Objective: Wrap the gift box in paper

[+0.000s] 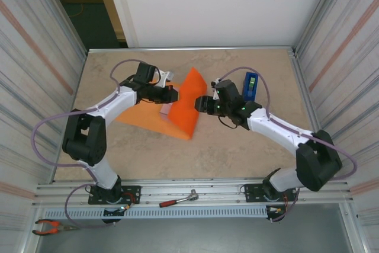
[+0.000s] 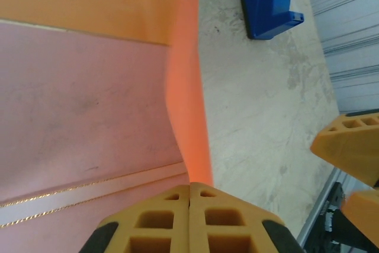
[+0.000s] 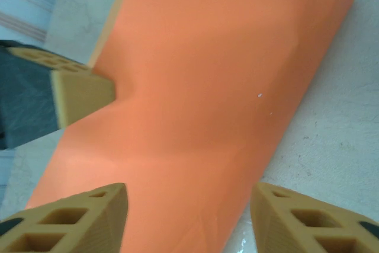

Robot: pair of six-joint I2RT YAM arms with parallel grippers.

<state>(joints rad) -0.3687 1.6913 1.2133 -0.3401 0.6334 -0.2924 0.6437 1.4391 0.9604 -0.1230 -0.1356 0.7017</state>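
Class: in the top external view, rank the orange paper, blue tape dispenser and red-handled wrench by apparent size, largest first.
1. orange paper, clearly the largest.
2-3. Unsure: the red-handled wrench looks longer but thinner, and the blue tape dispenser shorter but wider, so I won't rank them.

Overhead camera looks down on the whole desk (image 1: 225,146); both wrist cameras hover close, sharing the paper (image 1: 185,114).
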